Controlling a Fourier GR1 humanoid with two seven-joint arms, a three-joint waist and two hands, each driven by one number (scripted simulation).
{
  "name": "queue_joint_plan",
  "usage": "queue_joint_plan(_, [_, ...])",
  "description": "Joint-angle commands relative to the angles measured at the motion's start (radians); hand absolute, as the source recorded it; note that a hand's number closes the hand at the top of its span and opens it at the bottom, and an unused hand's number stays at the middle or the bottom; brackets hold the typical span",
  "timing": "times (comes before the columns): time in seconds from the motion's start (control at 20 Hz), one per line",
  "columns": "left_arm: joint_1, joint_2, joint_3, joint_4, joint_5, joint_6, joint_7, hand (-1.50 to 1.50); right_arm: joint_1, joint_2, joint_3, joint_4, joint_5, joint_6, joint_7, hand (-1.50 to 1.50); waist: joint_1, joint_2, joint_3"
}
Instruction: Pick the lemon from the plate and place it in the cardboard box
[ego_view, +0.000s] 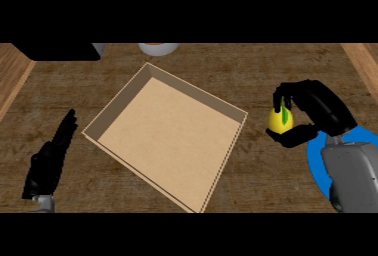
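The right robot hand is curled round the lemon, holding it off the blue plate and just right of the box, while the left robot hand rests open at the left edge. To do the carry well, I judge the lemon should travel left over the right wall, clear of its rim. Release should come only above the bare floor.
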Motion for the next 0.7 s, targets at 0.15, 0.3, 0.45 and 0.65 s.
queue_joint_plan(0.15, [-0.04, -0.016, 0.001, 0.052, -0.01, 0.011, -0.013, 0.0, -0.076, 0.094, -0.012, -0.239, -0.203, 0.197, 0.121, 1.5, -0.003, 0.001, -0.001])
queue_joint_plan(0.3, [-0.032, -0.02, 0.004, 0.011, -0.006, 0.009, -0.003, 0.0, -0.091, 0.147, 0.019, -0.286, -0.213, 0.204, 0.203, 1.5, 0.005, 0.002, 0.0])
queue_joint_plan(0.45, [-0.01, -0.037, -0.008, 0.035, -0.024, 0.013, -0.027, 0.0, -0.131, 0.195, 0.062, -0.281, -0.194, 0.188, 0.265, 1.5, 0.008, 0.004, 0.0])
queue_joint_plan(0.65, [0.011, -0.002, 0.004, -0.018, -0.017, -0.019, 0.01, 0.0, -0.262, 0.273, 0.136, -0.246, -0.138, 0.19, 0.443, 1.5, 0.012, 0.003, 0.0])
